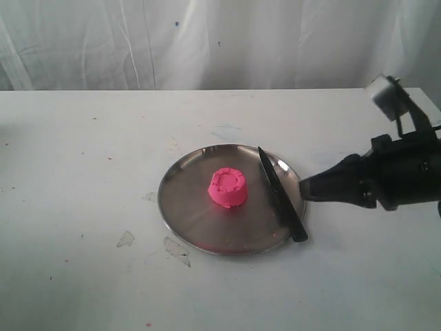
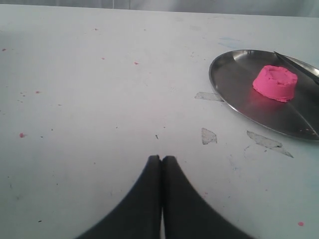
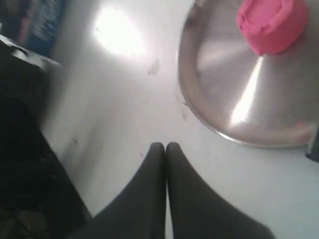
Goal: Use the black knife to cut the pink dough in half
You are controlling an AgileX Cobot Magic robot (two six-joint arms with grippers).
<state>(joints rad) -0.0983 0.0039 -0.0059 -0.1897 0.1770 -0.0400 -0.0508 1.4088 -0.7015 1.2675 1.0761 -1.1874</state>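
One steel plate (image 1: 182,207) is sitting on the counter (image 1: 83,207), carrying one whole pink dough (image 1: 228,187) and one black knife (image 1: 281,195); left claw (image 2: 160,158) and right claw (image 3: 165,145) are sitting closed, empty.

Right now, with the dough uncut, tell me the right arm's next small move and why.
Probably open the right gripper: its jaws are shut and empty beside the black knife, which lies on the rim of the steel plate. The pink dough is whole, so the knife must be grasped first.
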